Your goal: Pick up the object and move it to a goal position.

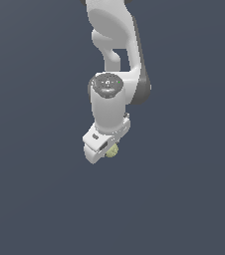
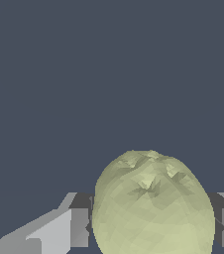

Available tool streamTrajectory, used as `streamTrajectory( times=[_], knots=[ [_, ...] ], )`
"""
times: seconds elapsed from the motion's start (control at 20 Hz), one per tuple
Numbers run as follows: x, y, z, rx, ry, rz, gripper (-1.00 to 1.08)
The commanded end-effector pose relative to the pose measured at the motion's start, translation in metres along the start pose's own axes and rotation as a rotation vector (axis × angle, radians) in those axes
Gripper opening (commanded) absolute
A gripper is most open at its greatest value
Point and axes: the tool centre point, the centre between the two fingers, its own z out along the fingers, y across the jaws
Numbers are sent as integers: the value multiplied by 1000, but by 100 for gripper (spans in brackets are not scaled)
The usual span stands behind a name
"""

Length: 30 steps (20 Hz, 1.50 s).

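Ball (image 2: 152, 206): pale yellow-green, bumpy — sits between the fingers (image 2: 78, 227).
Pincer (image 1: 108, 151): clamped on the ball — pointing down under the white arm (image 1: 115, 50).

The small pale yellow-green ball (image 2: 152, 206) looks matt and bumpy; the white arm casing (image 1: 107, 107) looks smooth, plastic-like, softly glossy.

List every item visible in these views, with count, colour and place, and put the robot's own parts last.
ball: one, pale yellow-green, bumpy, sitting between the gripper's two fingers and peeking out beneath the gripper head in the exterior view.
ground: one, plain dark blue-grey, filling the background in both views.
fingers: two, grey, one on each side of the ball, against it.
gripper: one, white, at the lower end of the arm, closed on the ball.
arm: one, white with dark grey joints, coming down from the top of the exterior view.
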Motion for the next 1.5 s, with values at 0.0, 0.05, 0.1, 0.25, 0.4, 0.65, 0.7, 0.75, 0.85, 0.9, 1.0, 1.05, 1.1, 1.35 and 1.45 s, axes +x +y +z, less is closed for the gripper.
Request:
streamTrajectory(
  times=[0.0,0.05,0.1,0.25,0.4,0.65,0.7,0.75,0.85,0.9,1.0,1.05,1.1,1.35,1.45],
  knots=[
    [0,16,-17,1,0,-1,-100],
    [0,22,-24,1,0,-1,-100],
    [0,27,-30,1,0,-1,-100],
    [1,44,-46,1,-1,-1,-100],
    [1,58,-61,1,-1,0,-100],
    [2,78,-82,0,-2,0,-100],
    [2,81,-85,0,-2,0,-100],
    [2,84,-88,0,-2,0,-100],
    [3,89,-93,0,-2,0,-100],
    [3,91,-95,0,-2,0,-100],
    [3,95,-98,0,-2,0,-100],
    [3,97,-100,0,-2,0,-100],
    [4,98,-101,0,-2,0,-100],
    [4,102,-105,0,-2,0,-100],
    [4,103,-105,0,-2,0,-100]
  ],
)
